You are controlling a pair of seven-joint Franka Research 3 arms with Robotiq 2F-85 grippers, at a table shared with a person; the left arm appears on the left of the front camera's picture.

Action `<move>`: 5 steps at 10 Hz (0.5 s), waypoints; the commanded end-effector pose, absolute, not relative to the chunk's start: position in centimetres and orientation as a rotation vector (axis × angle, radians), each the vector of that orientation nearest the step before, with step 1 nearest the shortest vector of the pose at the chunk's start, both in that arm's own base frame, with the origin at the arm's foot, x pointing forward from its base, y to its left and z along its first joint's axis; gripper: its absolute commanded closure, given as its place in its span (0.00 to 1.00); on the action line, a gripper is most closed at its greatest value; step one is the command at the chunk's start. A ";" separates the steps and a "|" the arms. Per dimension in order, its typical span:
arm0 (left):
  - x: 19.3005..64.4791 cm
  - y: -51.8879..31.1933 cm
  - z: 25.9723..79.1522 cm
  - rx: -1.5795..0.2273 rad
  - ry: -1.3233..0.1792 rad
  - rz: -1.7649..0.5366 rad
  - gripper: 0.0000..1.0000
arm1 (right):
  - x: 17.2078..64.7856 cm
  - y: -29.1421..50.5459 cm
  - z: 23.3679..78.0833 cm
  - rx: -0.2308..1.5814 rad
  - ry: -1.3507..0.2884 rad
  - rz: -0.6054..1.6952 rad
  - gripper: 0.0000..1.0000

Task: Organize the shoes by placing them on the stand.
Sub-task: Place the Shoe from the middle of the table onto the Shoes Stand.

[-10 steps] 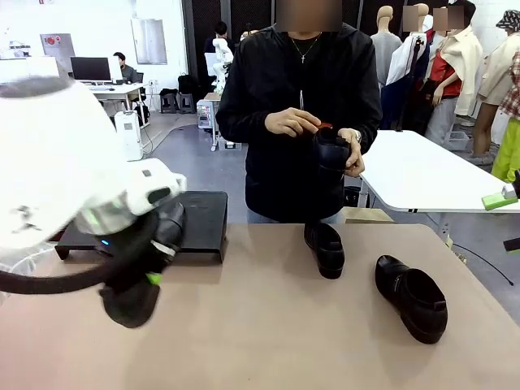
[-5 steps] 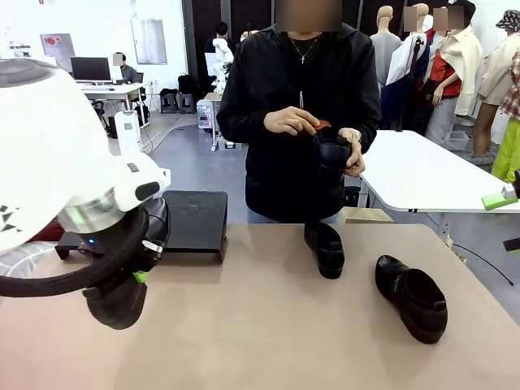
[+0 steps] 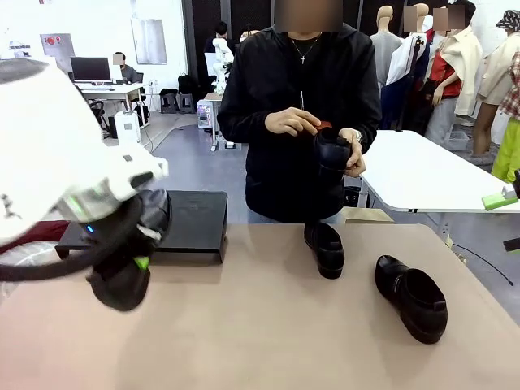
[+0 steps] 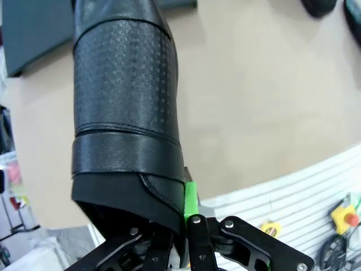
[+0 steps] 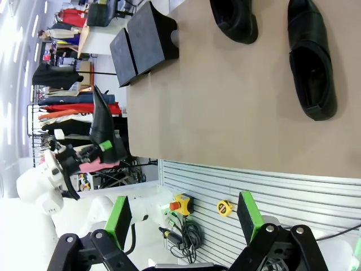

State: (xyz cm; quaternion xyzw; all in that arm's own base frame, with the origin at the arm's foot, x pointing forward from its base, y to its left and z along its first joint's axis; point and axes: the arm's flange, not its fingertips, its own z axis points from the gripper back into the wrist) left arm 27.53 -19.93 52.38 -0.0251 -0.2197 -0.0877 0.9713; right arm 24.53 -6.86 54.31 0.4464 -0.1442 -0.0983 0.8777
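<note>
Right tool [image 5: 183,217]: fingers spread wide, nothing between them; it hangs back over the robot's edge of the bench [image 3: 260,325].
Left tool [image 4: 181,208]: pressed together, pinching the heel end of the held shoe [image 3: 122,280]; the toe points away from it, over the bench.
Held shoe, place: off the bench, just short of the stand [image 3: 195,219], which lies directly beyond the left tool.
Near bench shoe [image 3: 410,296]: lies on the bench, well apart from the left tool on its right-hand side, closer to the right tool's side.
Far bench shoe [image 3: 325,248]: on the bench beyond the near one, between it and the stand, apart from both.
Stand, state: the top that shows carries no shoe; part of it is hidden behind the left arm in the front view.
Person's shoe [image 3: 333,150]: held up in the person's hands [image 3: 294,123], beyond the far edge of the bench, farthest from both tools.
Done: judging by how things lie, no shoe is placed yet.
In hand: the first placing, with one shoe lifted and close to the stand.
Left: set down the held shoe, then the two bench shoes and the one the person holds.
Count, shoes: four; one in the left tool, two on the bench, one with the person.
Count, stand platforms: two, side by side in the right wrist view.
Count, tools: two; one loaded, one free.
</note>
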 end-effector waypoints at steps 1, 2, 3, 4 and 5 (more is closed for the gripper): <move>33.8 -12.5 55.0 -0.143 -0.539 -0.209 1.00 | 24.7 -6.8 54.7 0.961 -0.314 -0.195 0.00; 38.8 -8.0 54.4 -0.056 -0.550 -0.224 1.00 | 24.7 -6.8 54.7 0.961 -0.314 -0.195 0.00; 42.6 -4.7 53.7 -0.084 -0.560 -0.201 1.00 | 24.7 -6.8 54.7 0.961 -0.314 -0.195 0.00; 45.3 -2.2 53.4 -0.035 -0.579 -0.170 1.00 | 24.7 -6.8 54.7 0.961 -0.314 -0.195 0.00; 47.5 0.6 53.5 0.005 -0.571 -0.152 1.00 | 24.7 -6.8 54.7 0.961 -0.314 -0.195 0.00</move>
